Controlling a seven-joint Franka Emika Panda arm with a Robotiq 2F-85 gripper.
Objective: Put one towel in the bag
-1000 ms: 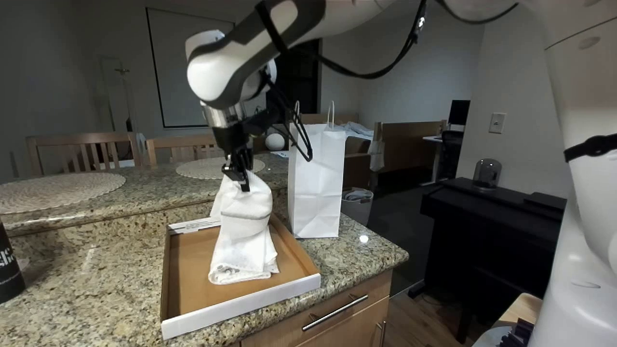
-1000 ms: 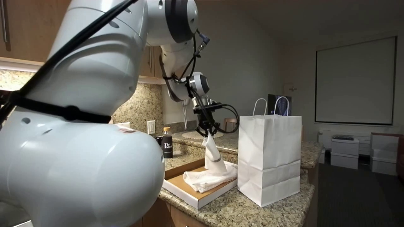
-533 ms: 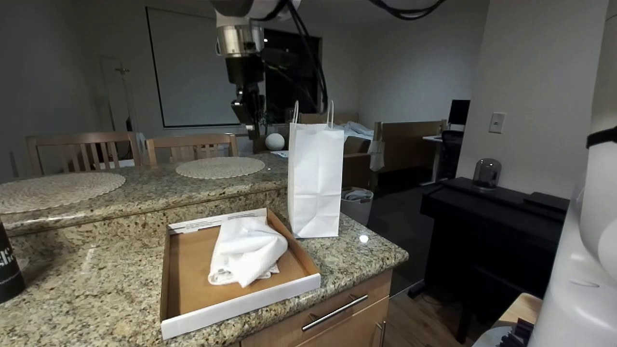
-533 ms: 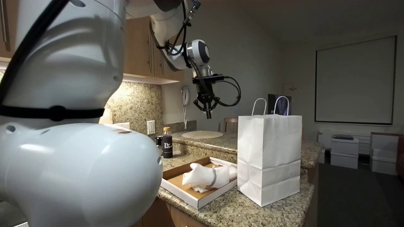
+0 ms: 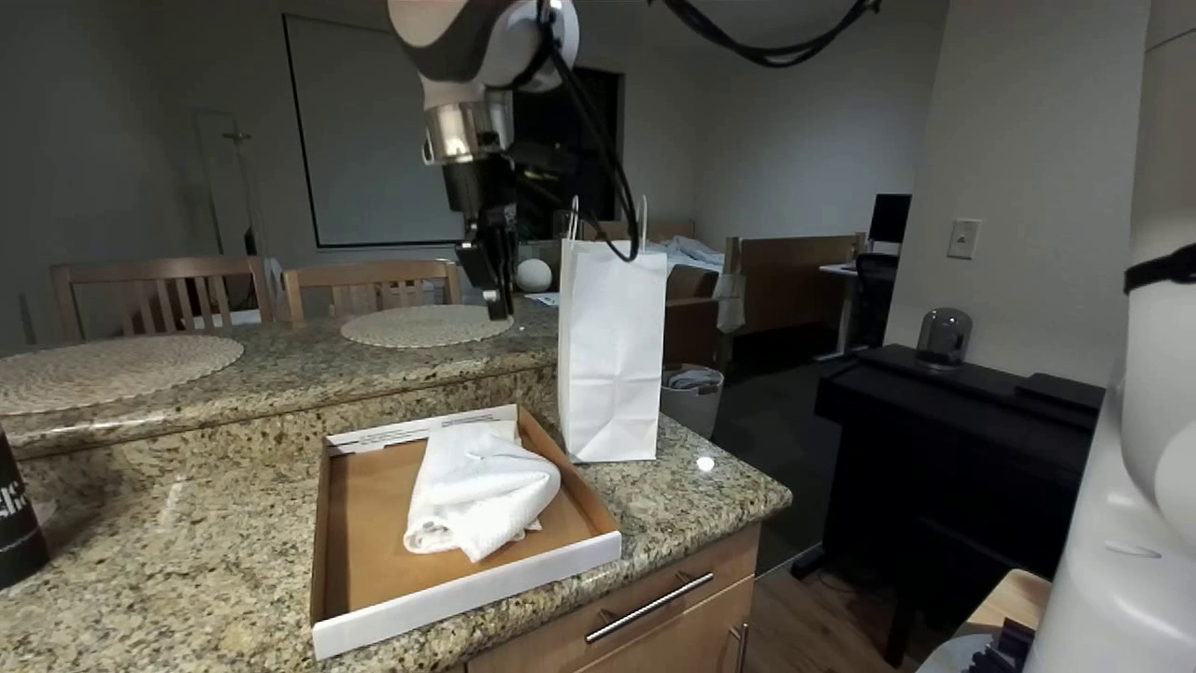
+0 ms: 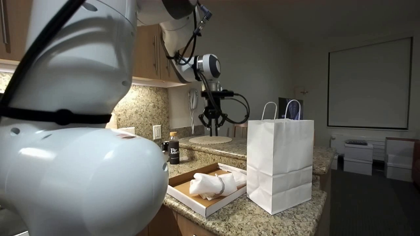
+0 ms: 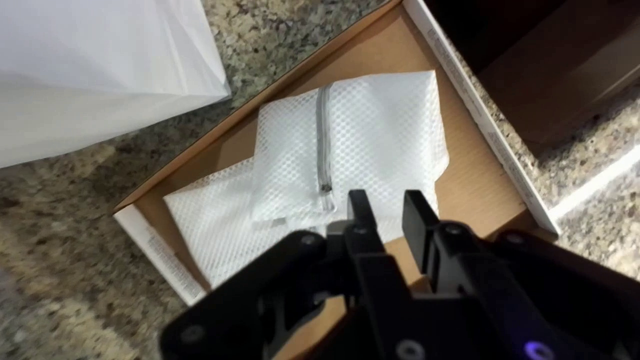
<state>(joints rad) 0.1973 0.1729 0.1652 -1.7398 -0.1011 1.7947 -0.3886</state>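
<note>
Towel (image 5: 481, 495) in tray (image 5: 467, 594) on granite counter (image 5: 187, 561), white bag (image 5: 612, 355) beside; fingers (image 7: 419, 220) apart above; wooden chairs (image 5: 159, 268) beyond, walls (image 5: 794, 140) dim.

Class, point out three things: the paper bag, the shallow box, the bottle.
Paper bag (image 6: 284, 165): in an exterior view, on its wide side.
Shallow box (image 5: 467, 594): in an exterior view, on its white near wall.
Bottle (image 6: 174, 152): in an exterior view, on its lettered front.

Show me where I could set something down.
Bare counter lies between the dark bottle and the tray; a smaller patch, between the white bag and the counter's edge. Crowded: the narrow tray-to-bag gap, and the tray's middle, under white cloth.
</note>
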